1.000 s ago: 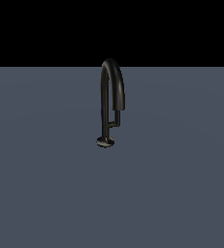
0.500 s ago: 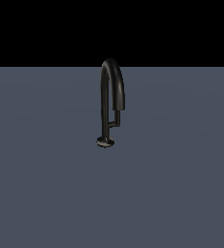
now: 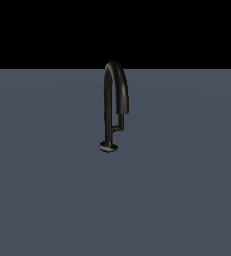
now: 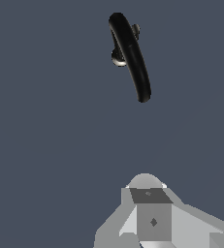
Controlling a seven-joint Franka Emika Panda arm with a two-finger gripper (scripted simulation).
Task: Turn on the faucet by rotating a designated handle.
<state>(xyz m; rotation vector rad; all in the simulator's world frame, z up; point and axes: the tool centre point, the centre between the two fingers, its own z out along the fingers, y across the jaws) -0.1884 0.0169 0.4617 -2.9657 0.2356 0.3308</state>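
Slate-grey counter (image 3: 47, 200) under a black backdrop carries the upright black faucet (image 3: 108, 100) mid-scene in the exterior view, its thin handle (image 3: 120, 125) branching toward the exterior view's right. Wrist view: the faucet (image 4: 133, 58) stands well apart from the hand (image 4: 152, 218); its opening cannot be told.

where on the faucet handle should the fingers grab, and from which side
Probably the upright leg of the handle, the thin L-shaped rod branching off the stem of the faucet just above the base. Come from the exterior view's right: the stem blocks the other side, and the thick spout end hangs directly above. The gripper is still well clear.
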